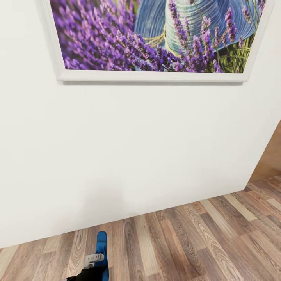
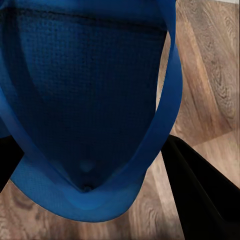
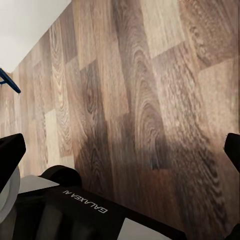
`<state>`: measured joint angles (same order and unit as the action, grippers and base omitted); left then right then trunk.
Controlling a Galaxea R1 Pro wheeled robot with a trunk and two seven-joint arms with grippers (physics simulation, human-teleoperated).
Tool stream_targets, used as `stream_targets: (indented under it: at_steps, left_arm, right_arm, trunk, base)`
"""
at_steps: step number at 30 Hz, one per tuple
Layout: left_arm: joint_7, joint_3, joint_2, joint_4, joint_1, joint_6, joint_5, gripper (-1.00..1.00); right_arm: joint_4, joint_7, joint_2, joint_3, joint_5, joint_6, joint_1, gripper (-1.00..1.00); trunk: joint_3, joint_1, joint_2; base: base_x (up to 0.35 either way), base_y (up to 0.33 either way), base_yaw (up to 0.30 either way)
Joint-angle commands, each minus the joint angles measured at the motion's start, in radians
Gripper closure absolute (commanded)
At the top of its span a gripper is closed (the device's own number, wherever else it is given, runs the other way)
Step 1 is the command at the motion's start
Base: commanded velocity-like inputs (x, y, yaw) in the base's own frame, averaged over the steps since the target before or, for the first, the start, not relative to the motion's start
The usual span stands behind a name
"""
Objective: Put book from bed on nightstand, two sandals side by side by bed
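Right now the robot faces a white wall (image 1: 128, 156) with a framed lavender picture (image 1: 156, 35) hung on it, and wood-plank floor (image 1: 203, 242) runs along below. At the lower edge of the head view the left claw (image 1: 93, 262) holds a blue sandal (image 1: 102, 244) off the floor, its sole pointing toward the wall. The left wrist camera looks straight onto that sandal (image 2: 95, 100), with the toe strap forming a V across the sole and a dark finger (image 2: 200, 195) beside it, so the left claw appears closed on it. The right wrist view shows bare floor (image 3: 150, 100) and the tips of the right claw's fingers (image 3: 10, 155) set wide apart with nothing between them. As for progress, one sandal seems to be in transit; the bed, the book, the nightstand and the second sandal are out of sight, so whether any of those steps is done cannot be told.
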<state>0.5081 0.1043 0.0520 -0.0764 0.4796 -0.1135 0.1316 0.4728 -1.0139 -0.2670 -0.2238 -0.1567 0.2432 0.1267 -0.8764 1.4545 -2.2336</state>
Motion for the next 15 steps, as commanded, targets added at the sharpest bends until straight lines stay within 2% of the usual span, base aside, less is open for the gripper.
stream_targets:
  at_steps: [1, 6, 15]
  left_arm:
    - [0.007, 0.008, 0.0, 0.001, 0.001, 0.0, 0.0, 1.0]
    - [0.007, 0.008, 0.0, 0.001, 0.001, 0.0, 0.0, 1.0]
    - [0.007, 0.008, 0.0, 0.001, 0.001, 0.0, 0.0, 1.0]
  right_arm:
    - [0.0, -0.003, 0.0, -0.002, -0.006, 0.01, 0.001, -1.0]
    - [0.0, -0.003, 0.0, -0.001, -0.006, 0.01, 0.001, -1.0]
    - [0.0, -0.003, 0.0, -0.001, -0.006, 0.01, 0.001, -1.0]
  trunk:
    - [-0.001, 0.0, 0.0]
    - [-0.001, 0.0, 0.0]
    - [-0.001, 0.0, 0.0]
  base:
    - [0.0, 0.0, -0.171]
    - [0.016, 0.009, -0.171]
    - [0.199, 0.166, -0.169]
